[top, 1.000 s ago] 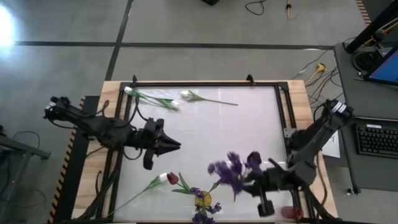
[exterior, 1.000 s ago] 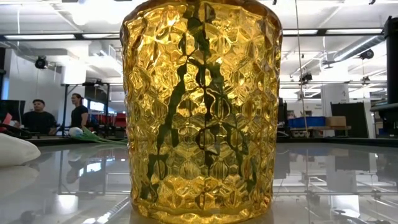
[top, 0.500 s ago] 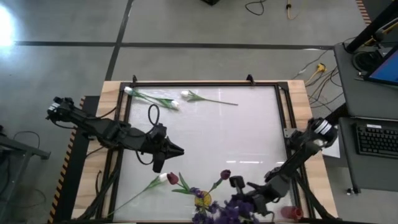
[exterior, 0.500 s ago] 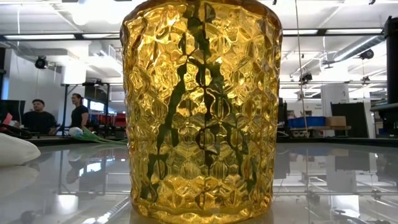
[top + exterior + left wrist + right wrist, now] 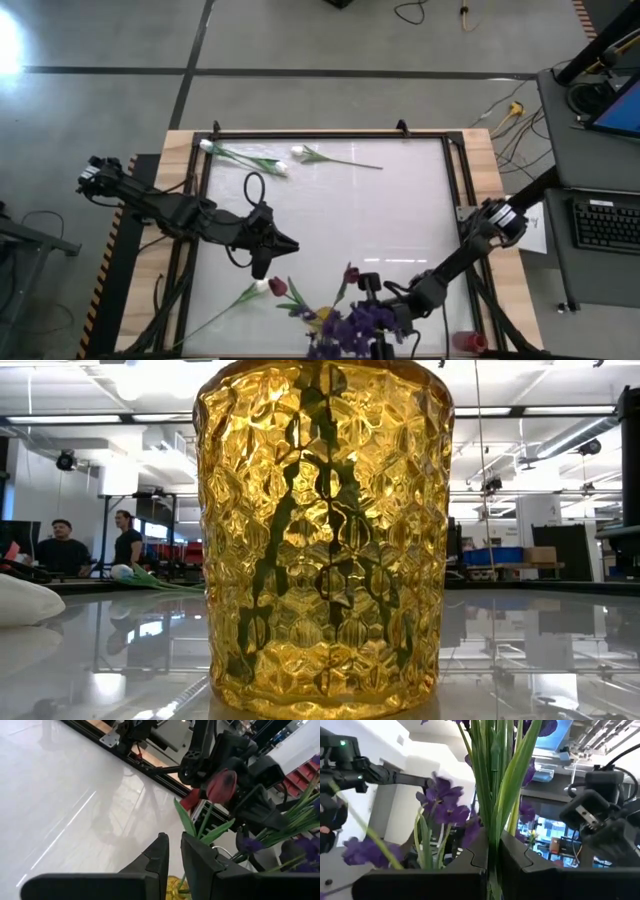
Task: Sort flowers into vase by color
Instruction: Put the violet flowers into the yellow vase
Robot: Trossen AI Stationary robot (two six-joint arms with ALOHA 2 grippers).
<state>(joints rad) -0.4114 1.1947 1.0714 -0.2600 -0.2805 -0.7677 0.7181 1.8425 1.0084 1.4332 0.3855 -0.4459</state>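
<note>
The right gripper (image 5: 385, 322) grasps purple blossom sprigs (image 5: 352, 323) over the yellow vase (image 5: 325, 320); the left gripper (image 5: 290, 244), nearly closed and empty, hovers beside a red tulip (image 5: 277, 287).

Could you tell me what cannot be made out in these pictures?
- Low view: the yellow vase fills the middle of the picture, and both grippers are out of view.
- High view: purple blossoms cover the vase mouth and the right gripper.
- Left wrist view: the left gripper hides the vase below it.
</note>
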